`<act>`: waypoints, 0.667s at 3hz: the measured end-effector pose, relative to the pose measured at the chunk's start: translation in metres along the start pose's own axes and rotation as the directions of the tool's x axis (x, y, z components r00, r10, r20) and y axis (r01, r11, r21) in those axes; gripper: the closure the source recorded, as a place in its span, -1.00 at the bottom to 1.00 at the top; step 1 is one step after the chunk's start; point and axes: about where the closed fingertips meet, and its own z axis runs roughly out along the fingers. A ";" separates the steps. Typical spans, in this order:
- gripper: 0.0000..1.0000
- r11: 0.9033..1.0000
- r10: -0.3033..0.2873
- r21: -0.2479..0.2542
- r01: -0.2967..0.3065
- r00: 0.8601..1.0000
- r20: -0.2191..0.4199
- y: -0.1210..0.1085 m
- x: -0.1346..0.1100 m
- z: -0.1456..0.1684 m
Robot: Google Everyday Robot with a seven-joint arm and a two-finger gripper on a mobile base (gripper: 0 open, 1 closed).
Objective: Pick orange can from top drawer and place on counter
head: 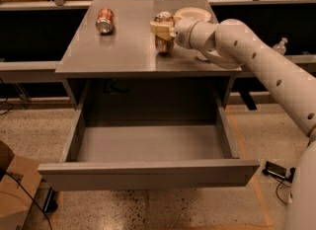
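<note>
The orange can [163,44] is dull orange-brown with a silver top and stands upright over the right middle of the grey counter [118,51]. My gripper [161,28] reaches in from the right on the white arm and is opening around the can's upper part. I cannot tell whether the can's base touches the counter. The top drawer [148,173] is pulled fully open below the counter, and nothing shows inside it.
A brighter red-and-white can [104,19] lies on its side at the counter's back left. A pale round bowl [193,14] sits at the back right behind my gripper. A cardboard box [15,194] stands on the floor at left. A small dark device [276,171] lies on the floor at right.
</note>
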 end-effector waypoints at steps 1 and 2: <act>-0.69 1.000 0.000 -0.005 0.000 1.000 0.000 0.003 0.000 0.002; -1.00 1.000 0.001 -0.009 -0.001 1.000 0.000 0.005 0.000 0.004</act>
